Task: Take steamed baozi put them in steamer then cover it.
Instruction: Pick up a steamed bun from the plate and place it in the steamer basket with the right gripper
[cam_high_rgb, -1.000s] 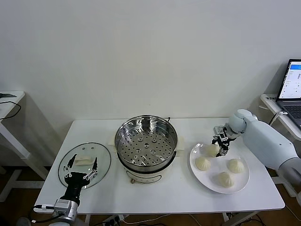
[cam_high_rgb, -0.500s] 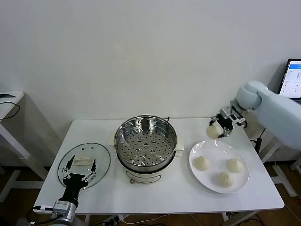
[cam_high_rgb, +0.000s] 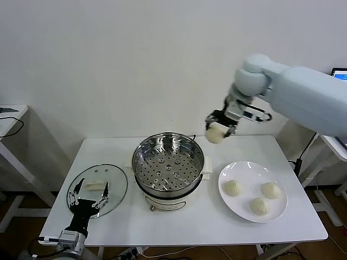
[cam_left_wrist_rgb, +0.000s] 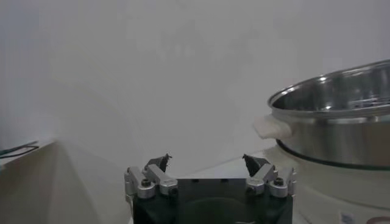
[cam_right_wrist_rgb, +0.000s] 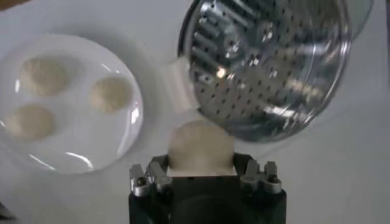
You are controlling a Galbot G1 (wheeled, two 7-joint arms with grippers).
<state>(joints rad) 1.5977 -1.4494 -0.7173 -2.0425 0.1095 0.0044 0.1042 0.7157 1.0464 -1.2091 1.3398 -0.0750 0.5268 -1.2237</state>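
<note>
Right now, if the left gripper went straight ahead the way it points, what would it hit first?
Probably nothing close: the left gripper has open table ahead, then the wall; the steamer sits off to one side. Depth is unclear.

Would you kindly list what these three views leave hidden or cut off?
- Steamer base: head view shows only its front; left wrist view cuts the pot off at the edge.
- Held baozi: its lower part is hidden behind the right end effector in the right wrist view.
- Laptop: only a sliver, cut by the head view's edge and the right arm.
</note>
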